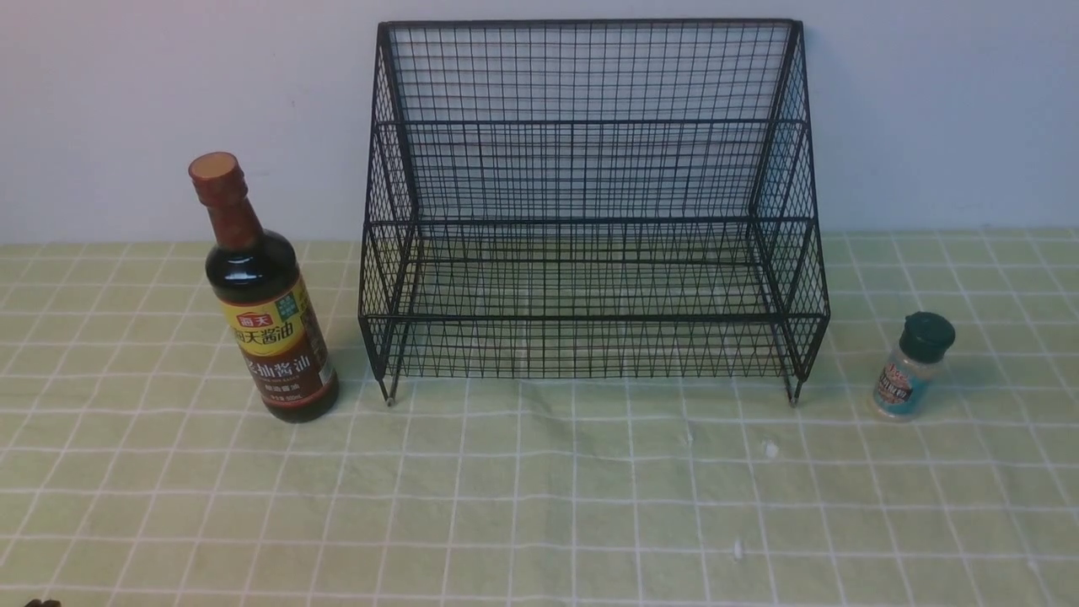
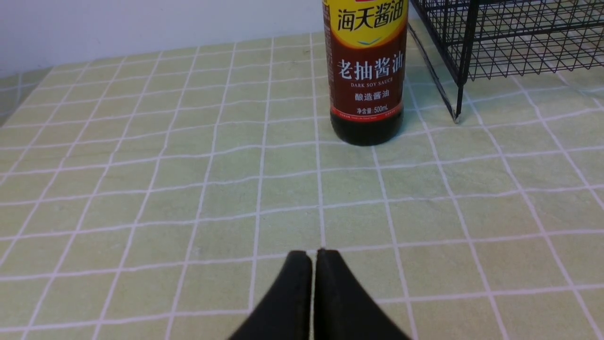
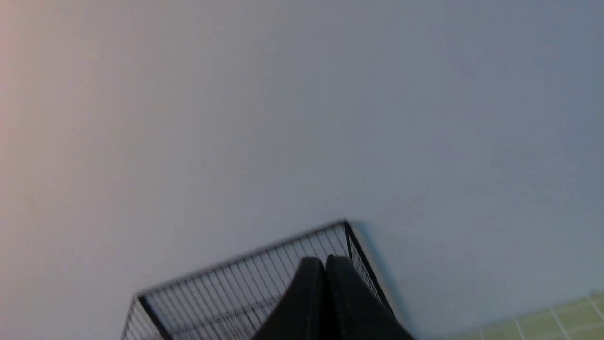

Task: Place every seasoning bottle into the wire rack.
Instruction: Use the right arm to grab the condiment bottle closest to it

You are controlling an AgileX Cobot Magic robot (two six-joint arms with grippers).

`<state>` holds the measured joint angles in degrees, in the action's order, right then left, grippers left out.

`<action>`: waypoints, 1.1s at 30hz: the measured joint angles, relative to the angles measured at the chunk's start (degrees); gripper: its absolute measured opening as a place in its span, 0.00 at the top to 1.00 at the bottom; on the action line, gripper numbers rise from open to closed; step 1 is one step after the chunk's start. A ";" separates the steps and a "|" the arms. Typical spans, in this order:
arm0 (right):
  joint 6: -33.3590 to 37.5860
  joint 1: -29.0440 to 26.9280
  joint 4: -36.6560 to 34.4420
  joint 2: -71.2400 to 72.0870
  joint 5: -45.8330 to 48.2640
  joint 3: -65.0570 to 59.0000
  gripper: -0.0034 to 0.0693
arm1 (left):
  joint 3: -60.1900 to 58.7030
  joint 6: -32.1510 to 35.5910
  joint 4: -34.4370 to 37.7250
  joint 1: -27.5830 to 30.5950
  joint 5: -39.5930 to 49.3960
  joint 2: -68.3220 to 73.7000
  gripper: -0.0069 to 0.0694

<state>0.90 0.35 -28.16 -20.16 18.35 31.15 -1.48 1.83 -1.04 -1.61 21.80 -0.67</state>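
In the front view, the soy-sauce bottle (image 1: 270, 320) stands upright on the table (image 1: 539, 506) just beside the left end of the wire rack (image 1: 590, 219). The small shaker (image 1: 912, 367) stands upright near the rack's right front leg. Both tiers of the rack hold nothing, so neither bottle is placed yet. In the left wrist view, your left fingers (image 2: 292, 293) are pressed together with nothing between them and sit low over the cloth. The bottle stands ahead of them and a little toward the rack, well apart, with its long axis vertical. It is dark glass with a yellow-and-brown label, and only its lower half is in frame. The left arm looks the better placed for it, and you would need to spread the fingers before closing in on the body. In the right wrist view, your right fingers (image 3: 306, 293) are also pressed together and empty. They point up at the wall over the rack's top corner, and the green-capped, blue-labelled shaker is out of that frame.
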 joint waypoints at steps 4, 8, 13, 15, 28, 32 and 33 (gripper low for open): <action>6.48 0.00 4.14 -17.37 19.17 14.81 0.97 | 0.00 0.00 0.04 0.00 0.00 0.00 0.92; 9.00 0.00 7.88 -33.06 32.81 26.54 0.97 | 0.00 0.00 0.04 0.00 0.00 0.00 0.92; 7.98 0.00 12.16 -50.28 44.32 38.26 0.95 | 0.00 0.00 0.04 0.00 0.00 0.00 0.92; 6.65 0.00 14.30 -55.89 47.51 41.83 0.92 | 0.00 0.00 0.04 0.00 0.00 0.00 0.92; -0.03 0.00 20.23 -79.53 51.73 54.87 0.32 | 0.00 0.00 0.04 0.00 0.00 0.00 0.92; -0.14 0.00 20.23 -83.30 48.74 54.87 0.20 | 0.00 0.00 0.04 0.00 0.00 0.00 0.92; -0.14 0.00 20.23 -84.16 48.18 54.87 0.18 | 0.00 0.00 0.04 0.00 0.00 0.00 0.92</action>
<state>0.76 0.35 -7.93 -104.33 66.53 86.02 -1.48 1.83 -1.00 -1.61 21.80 -0.67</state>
